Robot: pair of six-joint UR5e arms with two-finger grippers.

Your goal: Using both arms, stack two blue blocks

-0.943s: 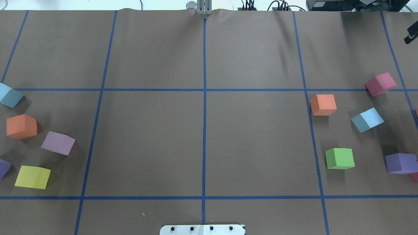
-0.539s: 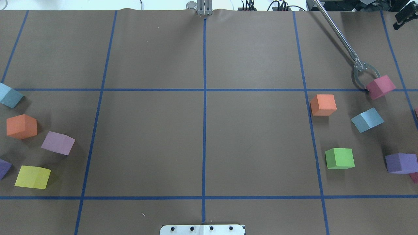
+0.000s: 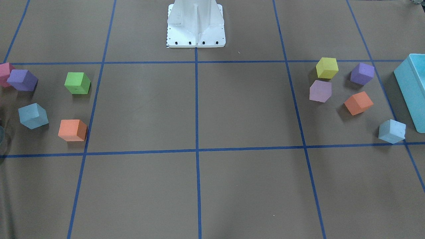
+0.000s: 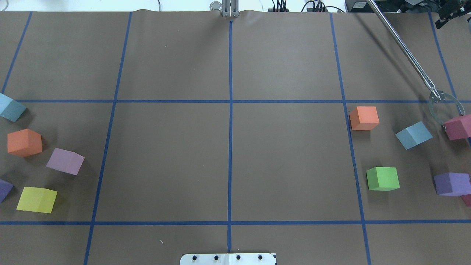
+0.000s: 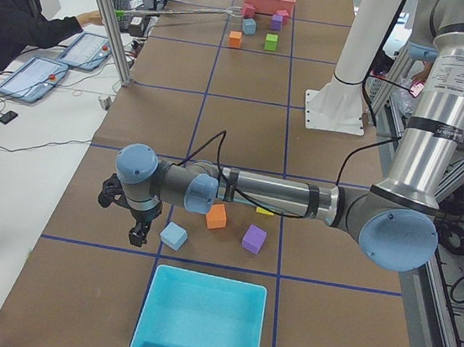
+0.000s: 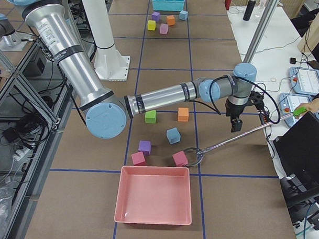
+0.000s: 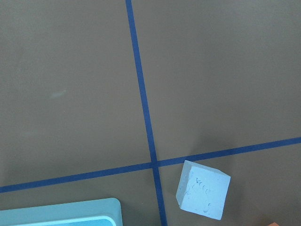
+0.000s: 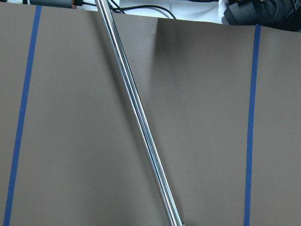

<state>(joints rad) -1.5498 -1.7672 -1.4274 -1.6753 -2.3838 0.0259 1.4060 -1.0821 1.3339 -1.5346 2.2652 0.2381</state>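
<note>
One pale blue block [image 4: 11, 108] lies at the table's left edge, also in the front view [image 3: 392, 131] and the left wrist view [image 7: 203, 196]. The other blue block [image 4: 414, 135] lies on the right, between an orange and a pink cube; it also shows in the front view [image 3: 32, 115]. My left gripper [image 5: 136, 234] hangs just beside the left blue block [image 5: 173, 236], on the operators' side; it is open. My right gripper [image 6: 235, 123] hovers beyond the right cubes, at the overhead view's top right corner [image 4: 447, 16]; its jaws are open.
An operator's silver grabber rod [image 4: 404, 51] reaches in, its claw [image 4: 443, 108] against a pink cube [image 4: 458, 127]. Orange [image 4: 364, 118], green [image 4: 382, 178] and purple [image 4: 452, 183] cubes lie on the right. A turquoise bin [image 3: 410, 86] and a pink bin [image 6: 151, 196] stand at the table's ends.
The grabber rod came in from the far right and moved the pink cube nearer and to the right. My right gripper shifted at the top right corner. The blue blocks have not moved.
</note>
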